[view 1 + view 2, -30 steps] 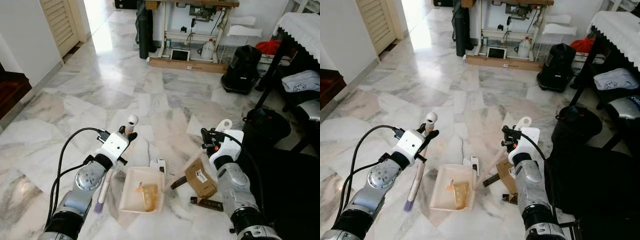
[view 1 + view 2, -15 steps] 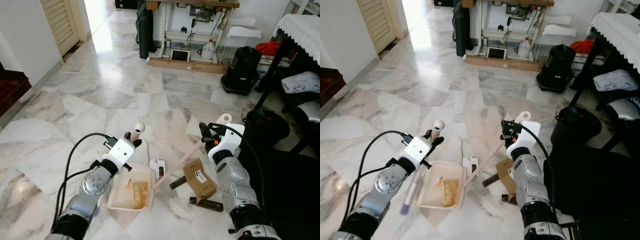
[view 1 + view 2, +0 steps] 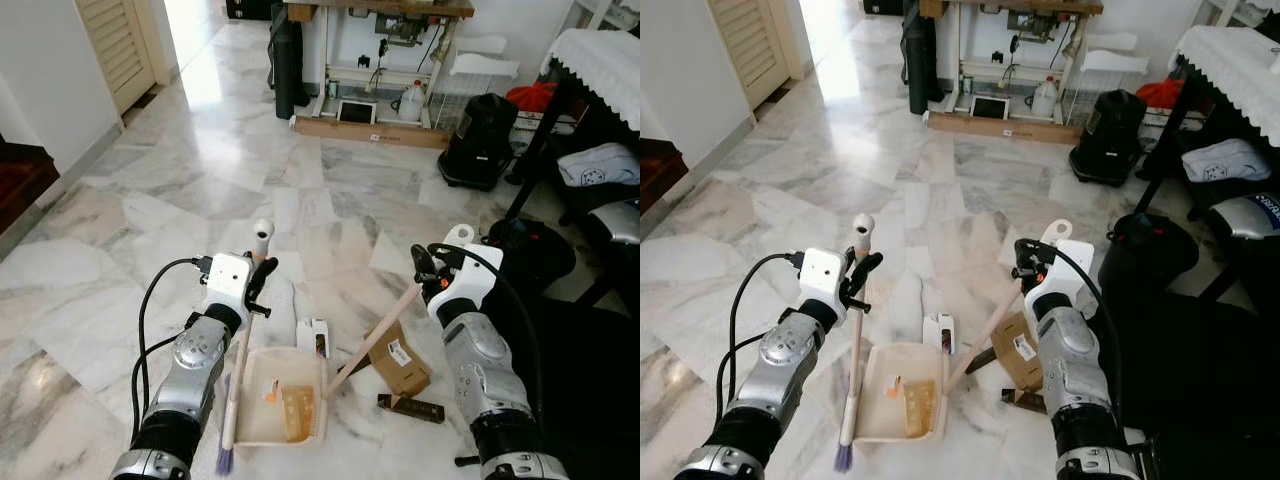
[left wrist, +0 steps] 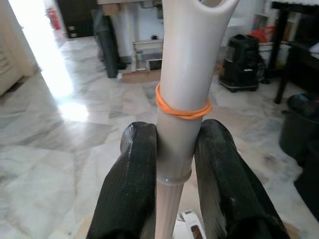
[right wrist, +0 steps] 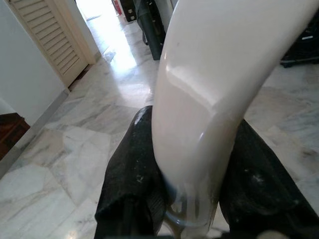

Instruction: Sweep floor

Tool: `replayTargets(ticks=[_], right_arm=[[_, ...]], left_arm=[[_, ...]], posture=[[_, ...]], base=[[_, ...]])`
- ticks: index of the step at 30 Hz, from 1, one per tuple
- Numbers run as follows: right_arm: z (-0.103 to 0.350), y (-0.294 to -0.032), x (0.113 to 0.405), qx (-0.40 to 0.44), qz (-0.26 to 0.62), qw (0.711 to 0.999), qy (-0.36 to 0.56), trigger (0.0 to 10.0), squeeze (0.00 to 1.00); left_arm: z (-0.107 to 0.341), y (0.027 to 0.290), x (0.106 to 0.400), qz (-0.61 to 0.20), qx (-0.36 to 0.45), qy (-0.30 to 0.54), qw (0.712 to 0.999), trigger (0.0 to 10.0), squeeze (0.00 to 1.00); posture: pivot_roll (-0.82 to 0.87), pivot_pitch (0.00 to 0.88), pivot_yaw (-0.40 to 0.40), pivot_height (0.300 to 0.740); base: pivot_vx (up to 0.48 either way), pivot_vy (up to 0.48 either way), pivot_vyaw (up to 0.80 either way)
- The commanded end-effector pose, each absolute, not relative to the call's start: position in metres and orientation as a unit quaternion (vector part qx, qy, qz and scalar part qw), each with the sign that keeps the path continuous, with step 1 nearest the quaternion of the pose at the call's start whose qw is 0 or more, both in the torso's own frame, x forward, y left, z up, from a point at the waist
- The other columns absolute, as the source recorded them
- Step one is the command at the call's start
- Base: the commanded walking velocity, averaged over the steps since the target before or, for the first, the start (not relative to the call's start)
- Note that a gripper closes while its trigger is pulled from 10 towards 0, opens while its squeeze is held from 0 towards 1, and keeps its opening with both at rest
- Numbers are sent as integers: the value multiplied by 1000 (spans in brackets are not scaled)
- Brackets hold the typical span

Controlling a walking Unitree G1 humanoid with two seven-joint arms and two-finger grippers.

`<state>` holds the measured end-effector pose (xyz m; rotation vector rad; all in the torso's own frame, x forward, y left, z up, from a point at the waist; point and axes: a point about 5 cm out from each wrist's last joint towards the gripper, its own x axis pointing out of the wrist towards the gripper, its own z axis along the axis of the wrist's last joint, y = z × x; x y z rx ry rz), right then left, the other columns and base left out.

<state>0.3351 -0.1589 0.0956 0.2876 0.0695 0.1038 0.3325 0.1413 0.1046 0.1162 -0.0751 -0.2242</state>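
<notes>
Broom (image 3: 238, 385) swung in from the left of the dustpan (image 3: 282, 410) to its left edge, bristles down. Left gripper (image 4: 172, 164) clamped on broom handle; right gripper (image 5: 184, 164) clamped on dustpan handle (slanting up). Scraps sit in pan; box (image 3: 398, 358) yet unswept.

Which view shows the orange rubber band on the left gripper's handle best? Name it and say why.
The left wrist view: the orange rubber band sits close up, circling the pale handle just above the left gripper fingers. In both eye views the handle is seen from afar, and the band is only a small orange mark.
</notes>
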Motion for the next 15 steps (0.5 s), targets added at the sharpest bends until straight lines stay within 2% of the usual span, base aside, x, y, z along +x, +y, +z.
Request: replayTargets(ticks=[1, 7, 15], right_arm=[[113, -154, 341, 171, 56, 984, 1, 10000, 0], [112, -154, 341, 175, 47, 983, -4, 10000, 0], [109, -159, 340, 161, 26, 987, -9, 10000, 0]], left_arm=[[112, 138, 338, -98, 29, -46, 994, 10000, 0], [116, 125, 331, -153, 77, -71, 983, 10000, 0], [118, 134, 323, -174, 148, -86, 970, 10000, 0]], posture=[[-9, 0, -66, 740], [-3, 0, -59, 740], [19, 0, -51, 740]], base=[[0, 0, 0], [0, 0, 0], [0, 0, 0]])
